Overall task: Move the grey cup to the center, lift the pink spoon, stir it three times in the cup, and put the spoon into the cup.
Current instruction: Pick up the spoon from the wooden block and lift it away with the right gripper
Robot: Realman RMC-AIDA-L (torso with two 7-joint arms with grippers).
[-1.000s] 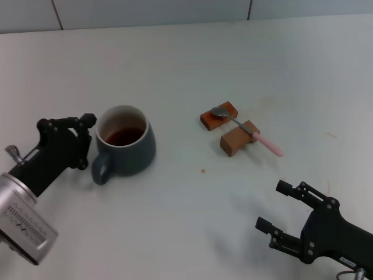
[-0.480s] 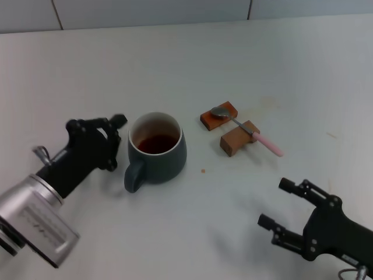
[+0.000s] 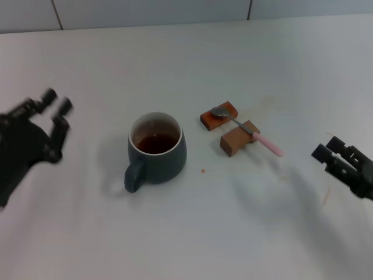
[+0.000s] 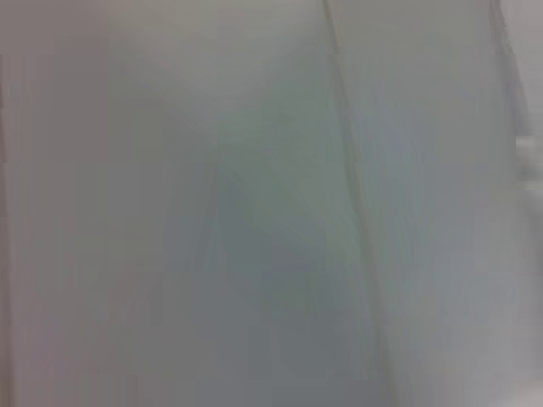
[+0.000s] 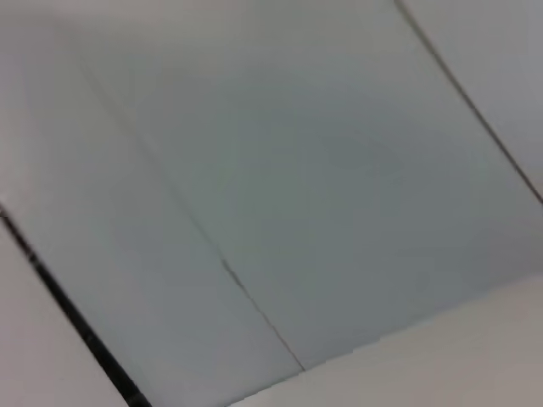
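Cup [image 3: 156,150] stood mid-table, dark brown liquid inside, handle toward the robot. Spoon [image 3: 247,132] lay across two wooden blocks [image 3: 229,128] just right of it. Left gripper [image 3: 51,108] nearly closed, empty, well left of cup. Right gripper [image 3: 332,153] spread, empty, right of spoon.

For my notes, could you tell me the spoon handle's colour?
Pale pink, on the spoon; head view.

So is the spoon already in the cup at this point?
No, the spoon lies across the two wooden blocks, apart from the cup, which holds only dark liquid.
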